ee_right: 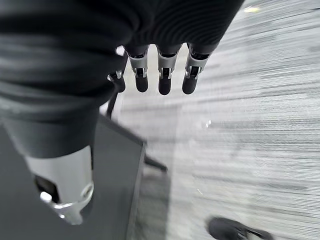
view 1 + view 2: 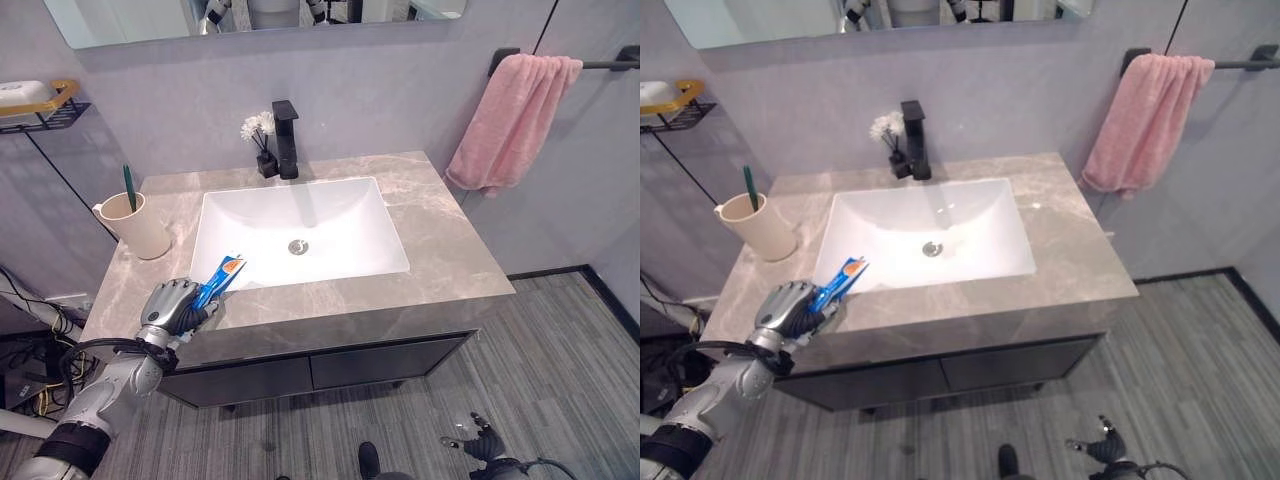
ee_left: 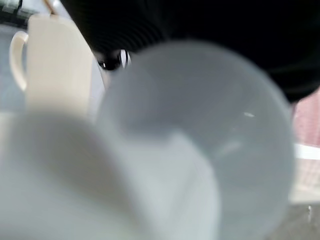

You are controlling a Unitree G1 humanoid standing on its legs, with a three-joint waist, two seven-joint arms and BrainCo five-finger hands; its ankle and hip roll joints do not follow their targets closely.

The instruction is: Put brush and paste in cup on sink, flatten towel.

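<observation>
My left hand (image 2: 172, 306) is over the front left corner of the stone countertop (image 2: 445, 230), shut on a blue toothpaste tube (image 2: 222, 276) that sticks up and to the right towards the white sink (image 2: 392, 228). A beige cup (image 2: 137, 224) stands behind it on the counter's left side, with a green toothbrush (image 2: 129, 187) upright inside; the cup (image 3: 55, 65) is also in the left wrist view. A pink towel (image 2: 515, 115) hangs bunched on a dark rail (image 2: 612, 64) at the upper right. My right hand (image 1: 162, 75) hangs low by the floor with its fingers straight.
A black faucet (image 2: 287, 140) and a small vase of white flowers (image 2: 262, 140) stand behind the sink. A wire shelf with a soap dish (image 2: 30, 100) juts from the left wall. Grey plank floor (image 2: 560, 360) lies to the right of the cabinet.
</observation>
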